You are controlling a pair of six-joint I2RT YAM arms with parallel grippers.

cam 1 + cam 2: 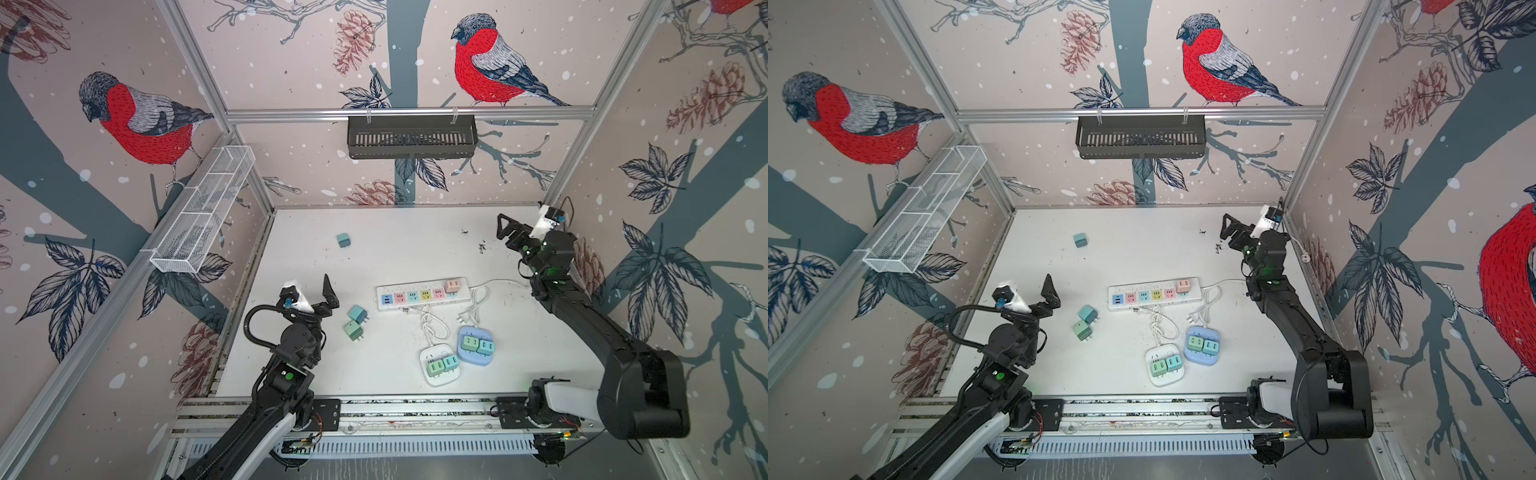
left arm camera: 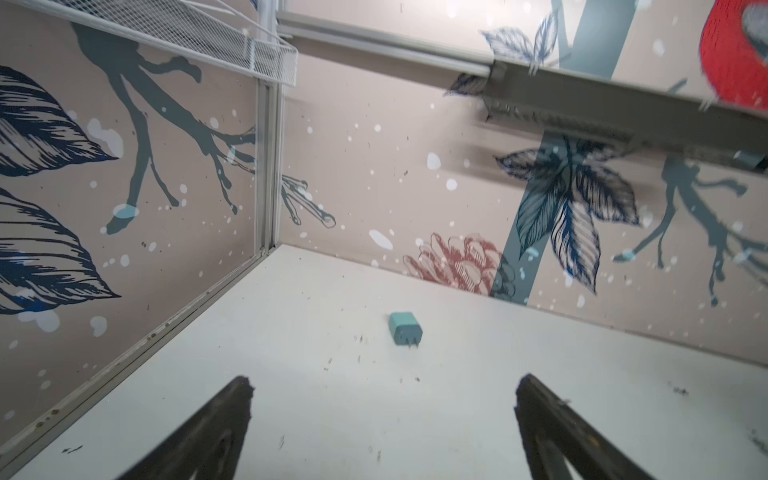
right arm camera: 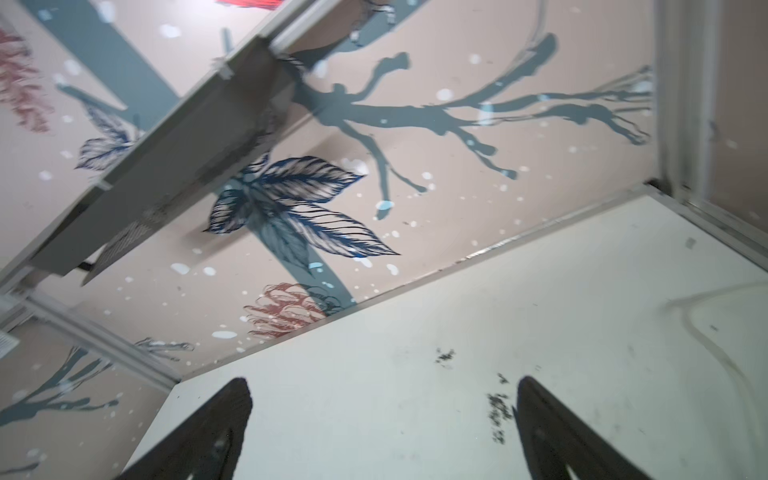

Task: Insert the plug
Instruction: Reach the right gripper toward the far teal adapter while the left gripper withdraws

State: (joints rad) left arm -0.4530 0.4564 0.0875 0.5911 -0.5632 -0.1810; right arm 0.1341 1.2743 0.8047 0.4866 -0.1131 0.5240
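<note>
A white power strip (image 1: 422, 296) (image 1: 1154, 296) with coloured sockets lies mid-table, and a pink plug (image 1: 452, 286) sits in its right end. Two loose teal-green plugs (image 1: 358, 313) (image 1: 353, 331) lie left of the strip. Another teal plug (image 1: 343, 240) (image 2: 405, 330) lies alone toward the back. My left gripper (image 1: 316, 297) (image 2: 385, 380) hovers open and empty just left of the two loose plugs, facing the far plug. At the back right, my right gripper (image 1: 500, 227) (image 3: 383, 380) is raised, open and empty over bare table.
A white socket cube (image 1: 439, 376) and a blue one (image 1: 476, 357), each carrying two plugs, lie in front of the strip among coiled white cables (image 1: 432, 324). A black basket (image 1: 411, 137) hangs on the back rail. A white mesh basket (image 1: 203, 212) hangs on the left wall.
</note>
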